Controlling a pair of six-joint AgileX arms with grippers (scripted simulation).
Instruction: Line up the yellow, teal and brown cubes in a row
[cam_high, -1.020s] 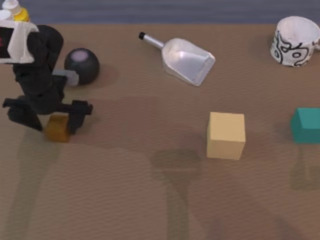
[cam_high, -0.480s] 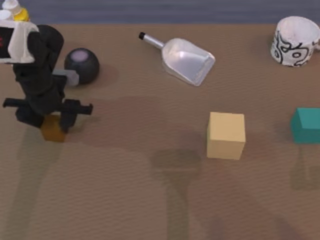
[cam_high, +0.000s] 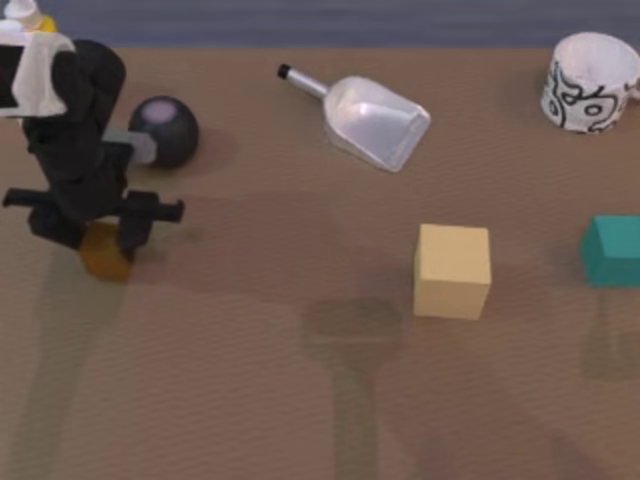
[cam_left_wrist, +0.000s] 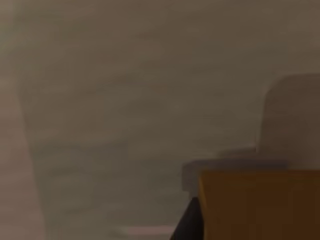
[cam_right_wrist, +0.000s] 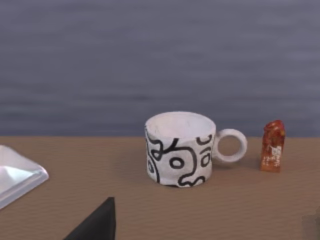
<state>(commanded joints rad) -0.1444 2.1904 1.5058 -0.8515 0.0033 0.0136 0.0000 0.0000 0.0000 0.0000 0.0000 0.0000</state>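
Jaws of the left gripper (cam_high: 92, 228) set on either side of the small orange-brown matte cube (cam_high: 103, 252), one dark finger at its left and one at its right; whether clamped tight on it or merely straddling, cannot tell. Cube at the far left of the brown table (cam_high: 300, 400), partly hidden under the black gripper body, and whether resting on the table or lifted off it, cannot tell. In the left wrist view, orange-brown cube (cam_left_wrist: 260, 205) filling the near corner with a dark finger (cam_left_wrist: 187, 222) touching its side.

Large pale cream-yellow matte cube (cam_high: 453, 271) right of centre, well apart from the brown one. Mid-sized teal matte cube (cam_high: 612, 251) at the right edge, partly cut off by the frame, level with the yellow cube and apart from it.

Farther back: dark round ball-shaped object with a pale top (cam_high: 165, 130) just beside the left arm, silver metal scoop with a black-tipped handle (cam_high: 370, 118) near the middle, white mug with black squiggles (cam_high: 590, 82) at the far right. Same mug (cam_right_wrist: 180, 149) in the right wrist view, with a small orange-red figurine (cam_right_wrist: 273, 146) just beside its handle.

Right gripper out of the top view; only a dark tip (cam_right_wrist: 95, 225) in its own wrist view, jaw state cannot tell.
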